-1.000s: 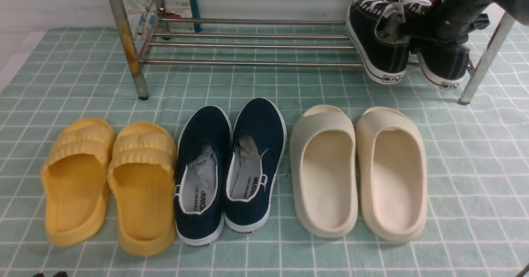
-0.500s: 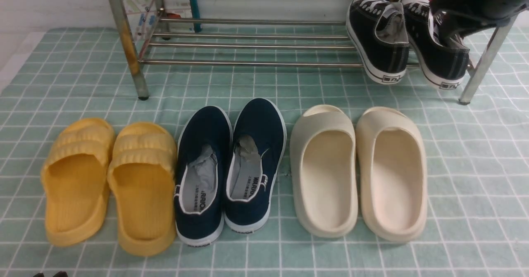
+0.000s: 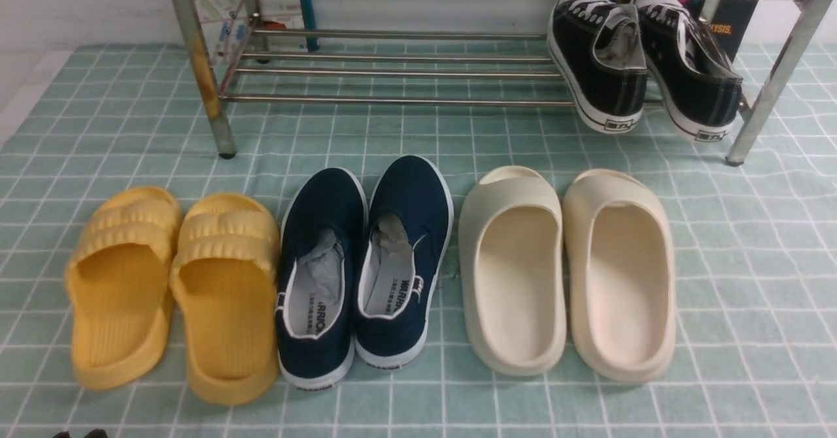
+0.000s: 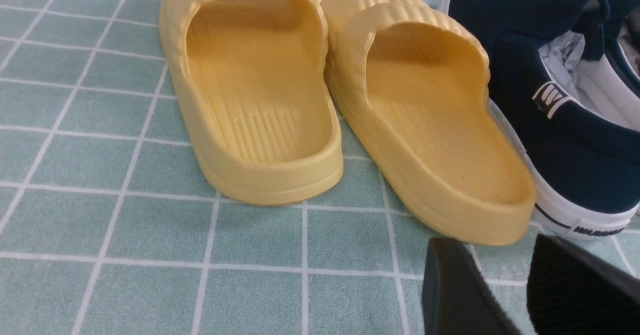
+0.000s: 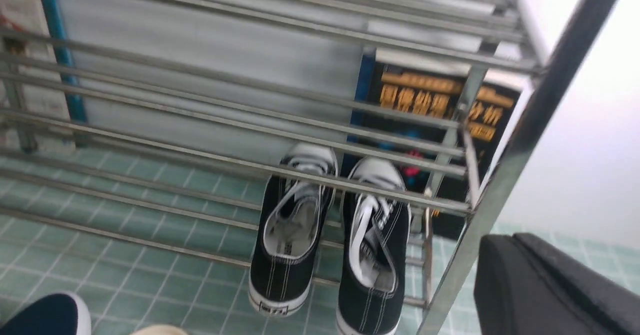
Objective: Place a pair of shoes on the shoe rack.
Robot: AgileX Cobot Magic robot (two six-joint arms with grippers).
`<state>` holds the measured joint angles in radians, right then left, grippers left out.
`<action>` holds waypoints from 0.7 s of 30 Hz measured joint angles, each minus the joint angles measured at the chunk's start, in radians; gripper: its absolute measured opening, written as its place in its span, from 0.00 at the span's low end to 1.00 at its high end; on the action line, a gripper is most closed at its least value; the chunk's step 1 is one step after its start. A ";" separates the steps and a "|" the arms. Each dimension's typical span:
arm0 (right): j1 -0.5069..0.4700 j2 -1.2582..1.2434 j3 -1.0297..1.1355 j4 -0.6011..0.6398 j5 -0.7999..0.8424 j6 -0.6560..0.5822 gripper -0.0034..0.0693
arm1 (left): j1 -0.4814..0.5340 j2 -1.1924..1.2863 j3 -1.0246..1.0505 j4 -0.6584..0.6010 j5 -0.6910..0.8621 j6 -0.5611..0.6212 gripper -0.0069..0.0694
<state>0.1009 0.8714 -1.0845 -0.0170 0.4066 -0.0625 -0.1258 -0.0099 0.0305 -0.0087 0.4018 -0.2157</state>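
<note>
Right gripper [image 5: 517, 250] hovers closed, empty, clear of the black sneakers [image 5: 290, 275] on the shoe rack [image 5: 525, 140]; left gripper [image 4: 492, 257] low, slightly parted

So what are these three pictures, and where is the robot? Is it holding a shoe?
It is a robot with two arms. The wide picture looks forward from between them; the other two come from cameras on its wrists. On the green checked cloth lie yellow slippers, navy shoes and cream slippers. The black sneakers sit on the steel shoe rack. The black tips are its grippers: the left gripper is open, the right gripper shut. Neither holds anything.
</note>
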 joint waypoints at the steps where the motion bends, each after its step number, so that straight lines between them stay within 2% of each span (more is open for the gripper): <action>1: 0.000 -0.016 0.018 -0.002 -0.012 0.000 0.04 | 0.000 0.000 0.000 0.000 0.000 0.000 0.40; 3: 0.000 -0.221 0.259 -0.020 -0.137 -0.001 0.04 | 0.000 0.000 0.000 0.000 0.000 0.000 0.40; 5: 0.000 -0.319 0.390 -0.023 -0.181 -0.001 0.04 | 0.000 0.000 0.000 0.000 0.000 0.000 0.40; 8: 0.000 -0.507 0.699 -0.017 -0.296 0.000 0.04 | 0.000 0.000 0.000 0.000 0.000 0.000 0.40; 12: 0.000 -0.629 0.931 -0.007 -0.453 0.000 0.04 | 0.000 0.000 0.000 0.000 0.000 0.000 0.40; 17: 0.000 -0.677 1.061 -0.009 -0.589 0.000 0.05 | 0.000 0.000 0.000 0.000 0.000 0.000 0.40; 21: 0.000 -0.681 1.109 -0.011 -0.597 0.000 0.05 | 0.000 0.000 0.000 0.000 0.000 0.000 0.40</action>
<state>0.1009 0.1903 0.0242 -0.0275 -0.1909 -0.0623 -0.1258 -0.0099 0.0305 -0.0087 0.4018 -0.2157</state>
